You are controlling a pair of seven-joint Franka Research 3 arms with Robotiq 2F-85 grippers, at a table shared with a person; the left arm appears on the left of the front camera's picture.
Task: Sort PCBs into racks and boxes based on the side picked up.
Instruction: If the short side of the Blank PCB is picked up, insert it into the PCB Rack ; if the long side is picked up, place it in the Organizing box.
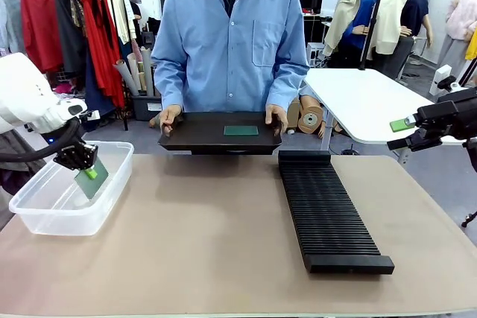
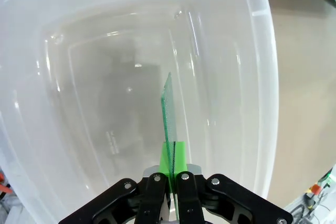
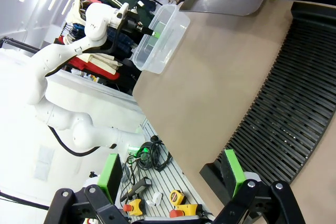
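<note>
My left gripper (image 1: 89, 173) hangs inside the clear box (image 1: 45, 217) at the table's left and is shut on a green PCB (image 1: 95, 183). The left wrist view shows that PCB (image 2: 169, 111) edge-on between the green pads (image 2: 167, 160), above the box floor (image 2: 105, 108). A second PCB (image 1: 241, 130) lies on a flat black tray (image 1: 201, 138) that the person holds with both hands at the far edge. The long black slotted rack (image 1: 328, 210) lies right of centre. My right gripper (image 1: 400, 133) is open and raised at the far right, to the right of the rack; nothing lies between its fingers (image 3: 170, 177).
The tan table top (image 1: 201, 236) spreads between box and rack. A white table (image 1: 373, 102) stands behind at the right, and a clothes rail (image 1: 67, 20) at the back left. Cables and tools (image 3: 152, 182) lie below the table's near side in the right wrist view.
</note>
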